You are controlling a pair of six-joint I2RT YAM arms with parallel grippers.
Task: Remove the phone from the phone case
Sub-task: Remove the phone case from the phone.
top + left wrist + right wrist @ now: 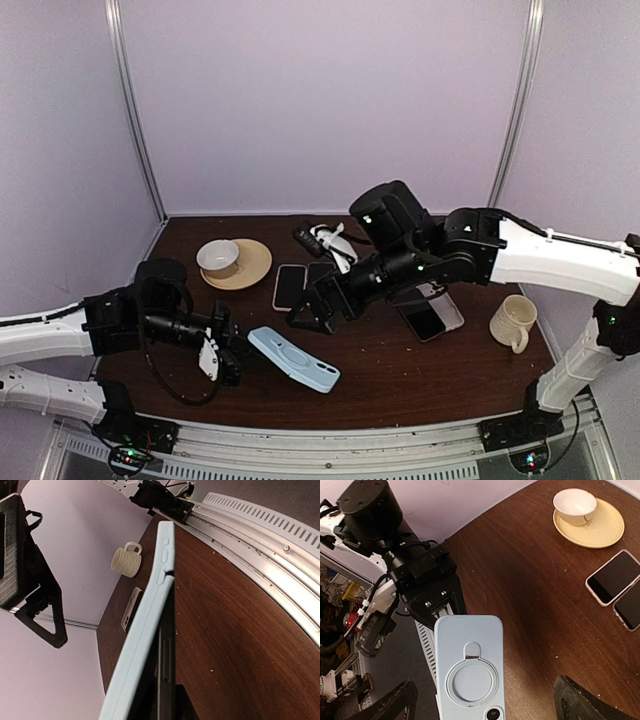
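Observation:
The light blue phone case (295,360) is held back up above the table's front, slightly tilted, and my left gripper (215,355) is shut on its left end. Seen edge-on in the left wrist view, the case (145,615) has the dark phone (167,650) inside it, and the phone's edge stands a little away from the case wall. My right gripper (315,312) hangs open just above and behind the case. In the right wrist view its fingers (585,700) stand wide on either side of the case back (470,665), touching nothing.
A white cup sits on a yellow saucer (262,262) at the back left. Two phones (289,286) lie side by side mid-table, and another phone (430,315) lies to the right. A cream mug (513,322) stands at the right.

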